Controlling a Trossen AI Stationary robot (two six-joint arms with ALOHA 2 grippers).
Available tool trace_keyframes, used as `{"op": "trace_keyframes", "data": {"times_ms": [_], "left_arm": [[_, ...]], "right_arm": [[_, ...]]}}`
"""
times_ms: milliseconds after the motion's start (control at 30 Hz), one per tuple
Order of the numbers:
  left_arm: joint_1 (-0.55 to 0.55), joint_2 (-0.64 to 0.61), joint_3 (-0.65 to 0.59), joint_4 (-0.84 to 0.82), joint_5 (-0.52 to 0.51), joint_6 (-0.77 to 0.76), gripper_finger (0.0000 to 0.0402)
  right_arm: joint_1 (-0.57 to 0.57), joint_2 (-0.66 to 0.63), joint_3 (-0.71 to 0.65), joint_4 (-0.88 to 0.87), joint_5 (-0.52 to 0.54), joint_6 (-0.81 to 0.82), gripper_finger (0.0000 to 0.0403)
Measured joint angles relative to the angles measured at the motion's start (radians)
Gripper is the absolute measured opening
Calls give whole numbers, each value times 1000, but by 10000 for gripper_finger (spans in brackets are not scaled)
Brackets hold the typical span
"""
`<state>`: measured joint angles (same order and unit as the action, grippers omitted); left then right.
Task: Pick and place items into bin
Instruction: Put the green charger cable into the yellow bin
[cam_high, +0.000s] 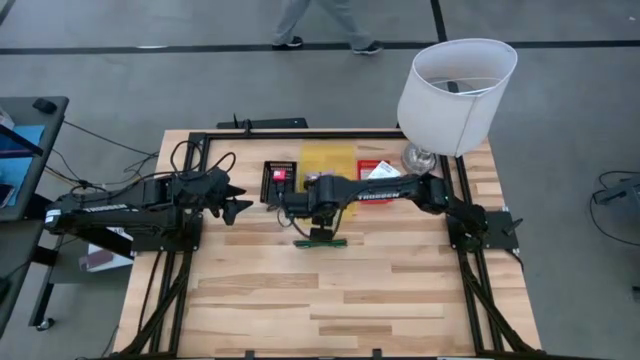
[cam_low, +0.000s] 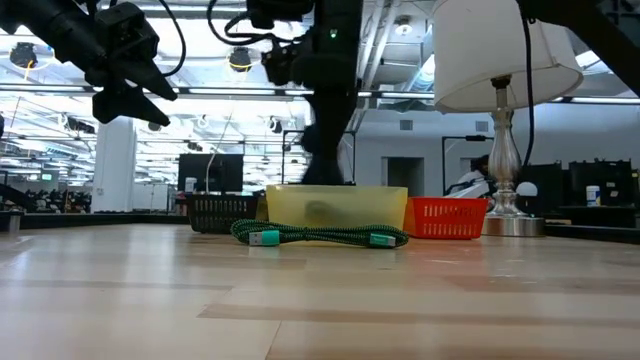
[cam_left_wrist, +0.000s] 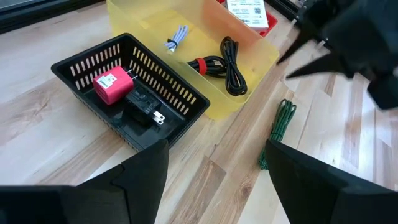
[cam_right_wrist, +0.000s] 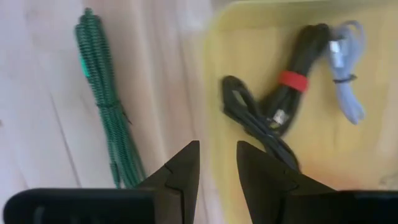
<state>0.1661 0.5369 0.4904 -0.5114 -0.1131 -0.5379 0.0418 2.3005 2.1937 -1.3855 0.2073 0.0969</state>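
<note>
A coiled green cord (cam_high: 320, 241) lies flat on the table just in front of the yellow bin (cam_high: 328, 160). Inside the bin (cam_right_wrist: 323, 162) are a black cable with a red tie (cam_right_wrist: 280, 99) and a small grey cable (cam_right_wrist: 345, 68). My right gripper (cam_right_wrist: 217, 168) hangs, pointing down, over the bin's near rim beside the cord (cam_right_wrist: 102, 106); its fingers are slightly open with nothing between them. My left gripper (cam_left_wrist: 217, 186) waits wide open and raised at the table's left (cam_high: 235, 205).
A black basket (cam_left_wrist: 130, 93) left of the bin holds a pink-red block (cam_left_wrist: 112, 86) and a black plug. A red basket (cam_high: 377, 170) with a white labelled packet sits to the bin's right. A white-shaded lamp (cam_high: 455, 90) stands at the far right corner.
</note>
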Motion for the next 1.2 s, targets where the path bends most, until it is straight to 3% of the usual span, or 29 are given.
{"op": "trace_keyframes", "data": {"times_ms": [333, 667, 1200], "left_arm": [[0, 0, 0, 0, 0, 0, 258], [0, 0, 0, 0, 0, -2, 258], [0, 0, 0, 0, 0, -5, 258]], "right_arm": [[32, 0, -83, 188, 1, 10, 102], [74, 12, -86, 254, -28, 42, 107], [141, 12, -87, 347, -27, 45, 205]]}}
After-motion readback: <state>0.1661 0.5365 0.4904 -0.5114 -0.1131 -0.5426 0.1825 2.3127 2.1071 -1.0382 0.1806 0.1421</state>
